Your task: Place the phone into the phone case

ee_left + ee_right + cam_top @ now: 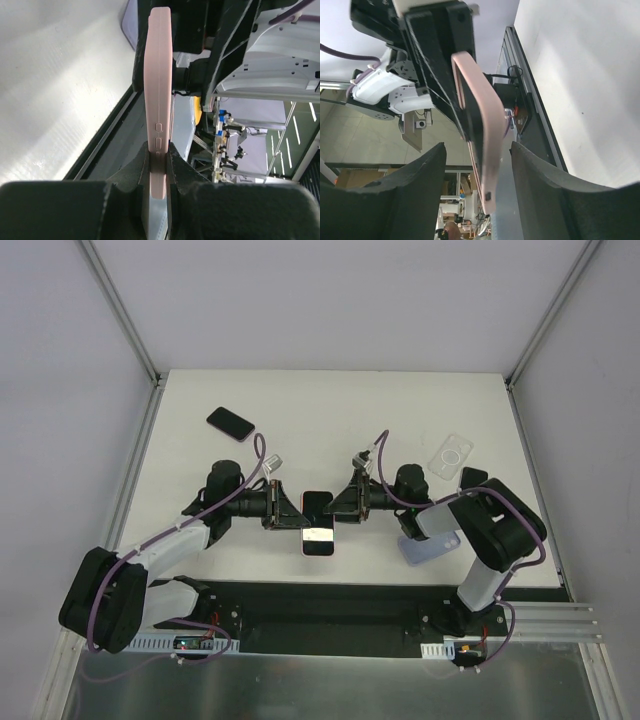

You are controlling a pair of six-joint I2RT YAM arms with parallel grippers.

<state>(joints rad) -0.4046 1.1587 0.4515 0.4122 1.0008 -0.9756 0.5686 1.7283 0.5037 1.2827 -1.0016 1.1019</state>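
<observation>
Left gripper [157, 150] clamped narrow on near edge of pink phone case [159, 75], fingers [134, 172] pressing both faces. Case sat between both grippers at centre of top view, face up, with dark phone [476, 125] visible inside rim. Right gripper [477, 146] spread wide, one finger on each side of case, gap on each side, not touching. Both arms stretched low over table [330, 410], wrists pointing at each other mid-frame. Black phone [231, 423] upper left. Clear case [450, 455] upper right. Pale blue case [428, 546] beneath right forearm.
</observation>
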